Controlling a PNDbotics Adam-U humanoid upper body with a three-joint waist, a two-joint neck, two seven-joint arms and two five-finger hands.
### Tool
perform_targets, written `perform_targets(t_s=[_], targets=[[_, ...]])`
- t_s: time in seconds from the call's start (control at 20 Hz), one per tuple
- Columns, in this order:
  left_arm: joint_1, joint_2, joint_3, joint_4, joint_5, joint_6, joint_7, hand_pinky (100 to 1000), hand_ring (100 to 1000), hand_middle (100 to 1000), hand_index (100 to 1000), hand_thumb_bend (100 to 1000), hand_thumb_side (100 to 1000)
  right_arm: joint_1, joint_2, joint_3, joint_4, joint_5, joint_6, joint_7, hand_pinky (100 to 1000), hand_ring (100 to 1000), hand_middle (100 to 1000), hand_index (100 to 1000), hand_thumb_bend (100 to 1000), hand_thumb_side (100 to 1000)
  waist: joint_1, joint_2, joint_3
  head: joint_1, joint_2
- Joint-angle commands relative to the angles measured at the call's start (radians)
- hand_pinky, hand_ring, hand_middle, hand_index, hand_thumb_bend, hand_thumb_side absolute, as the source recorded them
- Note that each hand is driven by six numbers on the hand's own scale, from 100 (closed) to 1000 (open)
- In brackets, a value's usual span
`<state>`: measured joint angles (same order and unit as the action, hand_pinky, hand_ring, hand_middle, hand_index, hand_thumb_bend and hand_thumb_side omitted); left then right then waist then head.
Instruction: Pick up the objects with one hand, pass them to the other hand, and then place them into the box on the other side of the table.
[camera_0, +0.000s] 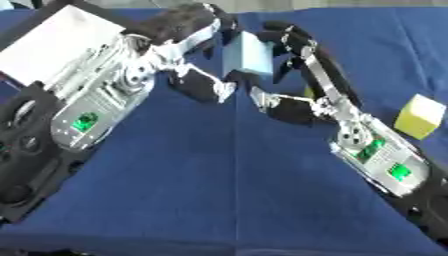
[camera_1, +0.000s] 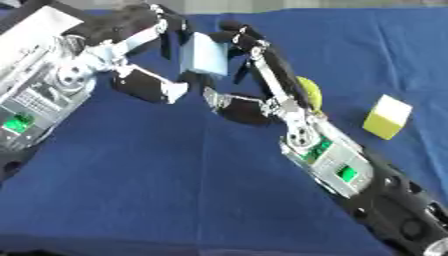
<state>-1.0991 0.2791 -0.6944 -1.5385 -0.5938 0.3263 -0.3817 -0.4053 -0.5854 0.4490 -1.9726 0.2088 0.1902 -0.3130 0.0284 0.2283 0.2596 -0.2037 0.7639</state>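
While both of our hands meet above the middle of the counter (camera_0: 219, 200), we take this to be the hand-over step. A light blue block (camera_0: 248, 54) hangs in the air between them, well clear of the blue cloth. Our right hand (camera_0: 293, 42) has its fingers (camera_1: 236, 35) curled over the block's top and right side, and our left hand (camera_0: 188, 25) has its fingers wrapped in from the left. Both seem to grip it at once, though we cannot tell which hand carries the weight.

Other things wait on the right side of the counter: a yellow cube (camera_1: 386, 117) sits well apart from the hands, and a yellow-green rounded object (camera_1: 308, 91) shows just behind our right forearm. At the far left corner a white box (camera_0: 57, 42) is partly covered by our left arm; we judge it to be the goal.

Next, one hand must let its fingers spread and draw back only once the other has the block securely. If the block goes to the left hand, that arm then needs to swing left over the box's opening and release.
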Motion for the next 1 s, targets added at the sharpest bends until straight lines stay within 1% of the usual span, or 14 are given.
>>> perform_targets(t_s=[0.05, 0.1, 0.15, 0.2, 0.25, 0.3, 0.35, 0.4, 0.45, 0.8, 1.0], targets=[[-0.019, 0.018, 0.023, 0.005, -0.020, 0.007, 0.000, 735, 538, 302, 391, 100, 257, -0.006, -0.011, -0.001, -0.027, 0.022, 0.002, -0.002, 447, 700, 904, 804, 617, 167, 0.000, -0.022, 0.000, 0.002, 0.002], [-0.019, 0.018, 0.023, 0.005, -0.022, 0.008, 0.000, 733, 528, 300, 390, 100, 257, -0.006, -0.011, -0.001, -0.027, 0.029, 0.001, -0.001, 446, 695, 898, 812, 624, 110, 0.000, -0.022, 0.000, 0.003, 0.002], [-0.018, 0.018, 0.024, 0.005, -0.024, 0.009, 0.000, 732, 528, 300, 390, 100, 257, -0.007, -0.012, -0.002, -0.027, 0.039, -0.001, 0.001, 446, 693, 895, 814, 625, 100, 0.000, -0.022, -0.001, 0.003, 0.002], [-0.018, 0.018, 0.024, 0.006, -0.026, 0.009, 0.000, 732, 527, 298, 389, 100, 258, -0.008, -0.012, -0.004, -0.027, 0.052, -0.003, 0.004, 448, 683, 879, 809, 589, 100, 0.000, -0.022, -0.001, 0.003, 0.002], [-0.018, 0.017, 0.024, 0.006, -0.027, 0.010, 0.001, 732, 527, 298, 389, 100, 258, -0.008, -0.012, -0.005, -0.027, 0.065, -0.007, 0.006, 448, 682, 878, 809, 578, 100, 0.000, -0.022, -0.001, 0.003, 0.001], [-0.018, 0.017, 0.024, 0.006, -0.027, 0.010, 0.001, 731, 527, 298, 389, 100, 258, -0.008, -0.011, -0.007, -0.027, 0.076, -0.008, 0.007, 450, 678, 874, 807, 518, 100, 0.000, -0.022, -0.001, 0.003, 0.001], [-0.018, 0.016, 0.024, 0.006, -0.027, 0.011, 0.001, 731, 526, 297, 389, 100, 259, -0.008, -0.011, -0.009, -0.027, 0.085, -0.008, 0.005, 451, 676, 872, 807, 492, 100, 0.000, -0.022, -0.001, 0.003, 0.000], [-0.019, 0.016, 0.025, 0.006, -0.028, 0.011, 0.001, 730, 525, 296, 388, 100, 259, -0.008, -0.010, -0.010, -0.027, 0.092, -0.006, 0.002, 453, 670, 868, 806, 414, 100, 0.000, -0.022, -0.001, 0.003, 0.000], [-0.019, 0.016, 0.025, 0.006, -0.028, 0.013, 0.002, 730, 525, 296, 388, 100, 260, -0.008, -0.010, -0.012, -0.027, 0.096, -0.002, -0.006, 454, 669, 867, 804, 391, 100, 0.000, -0.021, -0.001, 0.003, 0.000], [-0.019, 0.019, 0.022, 0.005, -0.030, 0.018, -0.006, 727, 527, 295, 386, 100, 265, -0.007, -0.011, -0.011, -0.027, 0.093, 0.031, -0.067, 453, 670, 874, 810, 383, 100, 0.001, -0.021, 0.002, 0.003, 0.002], [-0.020, 0.025, 0.021, -0.001, -0.037, 0.024, -0.021, 727, 528, 296, 387, 100, 267, -0.005, -0.015, -0.009, -0.027, 0.092, 0.046, -0.085, 453, 671, 877, 814, 382, 100, 0.001, -0.023, 0.006, 0.004, 0.002]])
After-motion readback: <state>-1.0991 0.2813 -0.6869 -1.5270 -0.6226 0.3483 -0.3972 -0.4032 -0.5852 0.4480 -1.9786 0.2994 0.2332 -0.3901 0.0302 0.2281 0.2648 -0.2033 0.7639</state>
